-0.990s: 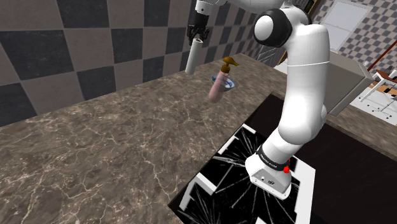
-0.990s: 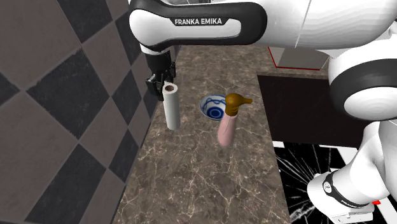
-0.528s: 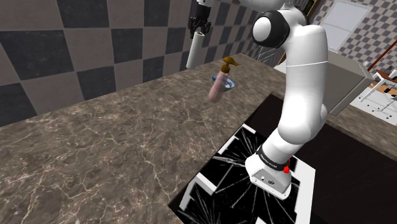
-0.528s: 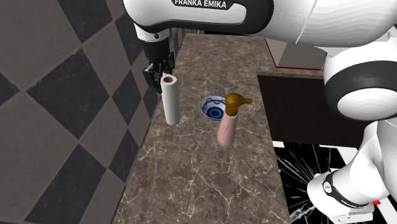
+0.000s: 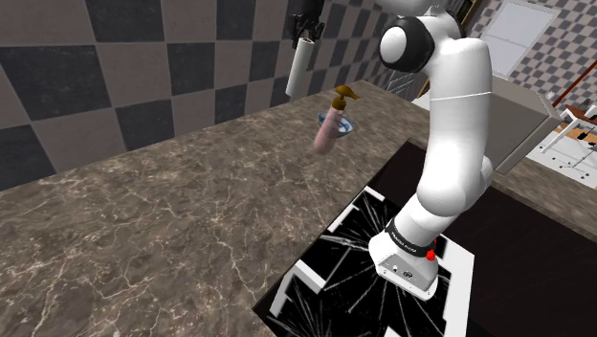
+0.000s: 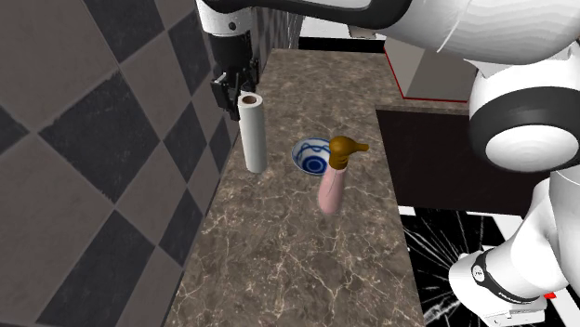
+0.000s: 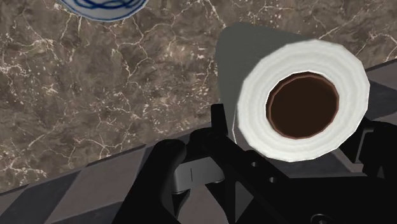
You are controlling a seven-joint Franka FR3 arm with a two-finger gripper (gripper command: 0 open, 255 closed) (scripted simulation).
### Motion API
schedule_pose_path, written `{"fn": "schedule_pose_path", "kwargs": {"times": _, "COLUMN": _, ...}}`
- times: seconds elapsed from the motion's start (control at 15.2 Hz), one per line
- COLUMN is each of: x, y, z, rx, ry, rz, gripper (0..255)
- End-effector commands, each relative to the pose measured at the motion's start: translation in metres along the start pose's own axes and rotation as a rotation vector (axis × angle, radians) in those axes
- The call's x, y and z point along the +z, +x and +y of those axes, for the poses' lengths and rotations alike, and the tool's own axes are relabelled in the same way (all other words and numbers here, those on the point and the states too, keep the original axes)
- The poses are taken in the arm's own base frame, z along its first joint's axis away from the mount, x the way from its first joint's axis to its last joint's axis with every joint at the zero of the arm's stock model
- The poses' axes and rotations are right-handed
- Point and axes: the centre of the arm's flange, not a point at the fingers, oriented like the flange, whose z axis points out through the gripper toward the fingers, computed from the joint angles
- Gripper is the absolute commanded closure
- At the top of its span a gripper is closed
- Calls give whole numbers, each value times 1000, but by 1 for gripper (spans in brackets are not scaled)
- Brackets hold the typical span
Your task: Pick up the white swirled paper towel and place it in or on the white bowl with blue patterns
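A white paper towel roll (image 5: pixel 298 69) with a brown core hangs upright in the air above the marble counter, close to the checkered wall. My black gripper (image 5: pixel 307 29) is shut on the roll's top end. From the second exterior view, the roll (image 6: pixel 252 136) hangs under the gripper (image 6: pixel 238 93), left of the white bowl with blue patterns (image 6: pixel 311 156). That bowl (image 5: pixel 345 123) sits on the counter behind a pink bottle. Seen from the wrist, the roll's end (image 7: pixel 299 102) is clasped in the gripper (image 7: pixel 289 143), and the bowl's rim (image 7: pixel 102 7) lies further off on the counter.
A pink soap bottle (image 6: pixel 332 186) with a brown pump stands just in front of the bowl, also seen from the shoulder (image 5: pixel 328 129). The brown marble counter (image 5: pixel 182 220) runs along the checkered wall (image 5: pixel 115 67). My black stand (image 5: pixel 383 287) adjoins the counter.
The gripper has risen with the paper towel roll and drifted a little along the wall toward the counter's far end. Bowl and bottle have not moved.
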Motion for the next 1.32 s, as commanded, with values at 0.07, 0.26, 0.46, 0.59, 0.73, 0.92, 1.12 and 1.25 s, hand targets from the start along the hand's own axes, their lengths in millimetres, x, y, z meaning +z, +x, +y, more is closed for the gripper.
{"fn": "schedule_pose_path", "kwargs": {"times": 0.07, "x": -14, "y": -21, "z": 29, "rx": 0, "ry": 0, "rz": 0, "gripper": 255}}
{"fn": "schedule_pose_path", "kwargs": {"times": 0.26, "x": -27, "y": -43, "z": 59, "rx": 0, "ry": 0, "rz": 0, "gripper": 255}}
{"fn": "schedule_pose_path", "kwargs": {"times": 0.46, "x": -41, "y": -65, "z": 89, "rx": 0, "ry": 0, "rz": 0, "gripper": 255}}
{"fn": "schedule_pose_path", "kwargs": {"times": 0.59, "x": -50, "y": -80, "z": 109, "rx": 0, "ry": 0, "rz": 0, "gripper": 255}}
{"fn": "schedule_pose_path", "kwargs": {"times": 0.73, "x": -59, "y": -95, "z": 128, "rx": 0, "ry": 0, "rz": 0, "gripper": 255}}
{"fn": "schedule_pose_path", "kwargs": {"times": 0.92, "x": -72, "y": -117, "z": 158, "rx": 0, "ry": 0, "rz": 0, "gripper": 255}}
{"fn": "schedule_pose_path", "kwargs": {"times": 1.12, "x": -74, "y": -130, "z": 176, "rx": 0, "ry": 0, "rz": 0, "gripper": 255}}
{"fn": "schedule_pose_path", "kwargs": {"times": 1.25, "x": -64, "y": -130, "z": 176, "rx": 0, "ry": 0, "rz": 0, "gripper": 255}}
